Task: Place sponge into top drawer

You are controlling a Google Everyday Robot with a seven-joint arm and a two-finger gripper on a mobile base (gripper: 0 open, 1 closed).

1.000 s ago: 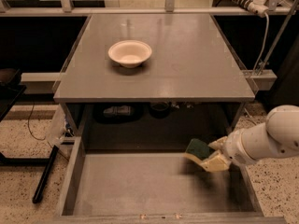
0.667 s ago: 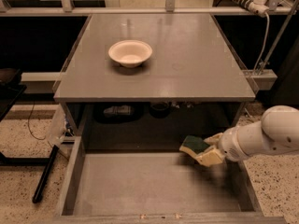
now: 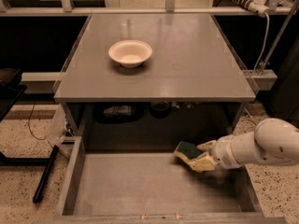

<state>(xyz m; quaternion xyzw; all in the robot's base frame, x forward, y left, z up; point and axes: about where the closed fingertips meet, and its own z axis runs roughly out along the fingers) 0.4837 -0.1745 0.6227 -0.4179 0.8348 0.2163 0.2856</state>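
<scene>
The top drawer (image 3: 121,185) is pulled out wide below the tabletop, its flat grey bottom bare. My gripper (image 3: 200,156) reaches in from the right on a white arm and is shut on the sponge (image 3: 187,150), dark green on top with yellow foam below. The sponge hangs a little above the drawer floor, in the right rear part of the drawer, and casts a shadow on it.
A cream round bowl (image 3: 130,52) stands on the grey tabletop (image 3: 187,55) at the left rear. Dark items (image 3: 161,108) lie on a shelf under the table behind the drawer. A white power strip (image 3: 245,1) and cable are at the right rear.
My gripper has carried the sponge leftward and slightly back over the drawer, from near the right wall toward the middle right.
</scene>
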